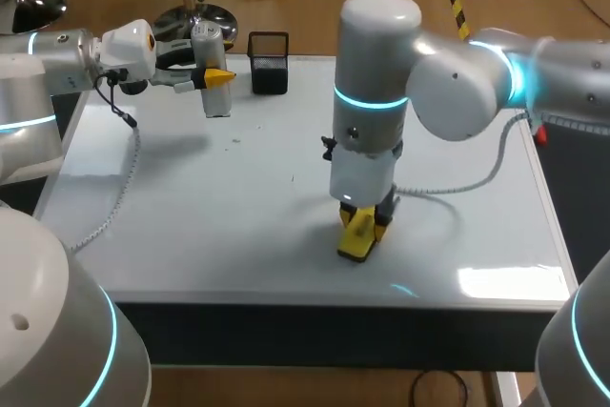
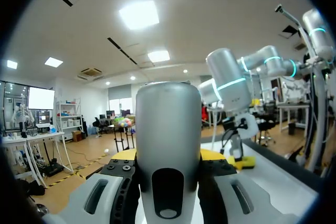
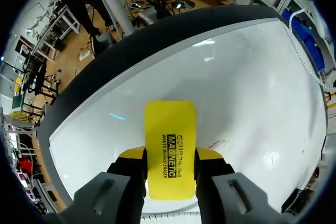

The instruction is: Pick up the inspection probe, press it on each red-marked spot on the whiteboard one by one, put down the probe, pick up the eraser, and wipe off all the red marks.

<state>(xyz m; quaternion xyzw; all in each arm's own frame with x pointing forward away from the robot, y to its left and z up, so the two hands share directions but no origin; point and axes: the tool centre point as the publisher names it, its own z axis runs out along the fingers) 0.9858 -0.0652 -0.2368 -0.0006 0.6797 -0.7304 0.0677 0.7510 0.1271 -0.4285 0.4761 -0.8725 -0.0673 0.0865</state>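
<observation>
The inspection probe (image 1: pixel 212 69), a pale grey cylinder, is held upright in the air above the whiteboard's (image 1: pixel 191 235) far left, and my left gripper (image 1: pixel 215 76) is shut on it from the side. In the left wrist view the probe (image 2: pixel 168 129) fills the gap between the yellow-tipped fingers. Near the board's middle front, my right gripper (image 1: pixel 365 226) points down, shut on the yellow eraser (image 1: pixel 358 235), which rests against the board. In the right wrist view the eraser (image 3: pixel 170 140) sticks out ahead of the fingers over the whiteboard (image 3: pixel 252 77). Faint red traces (image 3: pixel 223 144) lie beside it.
A black mesh holder (image 1: pixel 269 62) stands at the back edge, just right of the probe. The board's dark front edge (image 1: pixel 334 331) runs close below the eraser. My right arm (image 2: pixel 231 85) shows beyond the probe in the left wrist view.
</observation>
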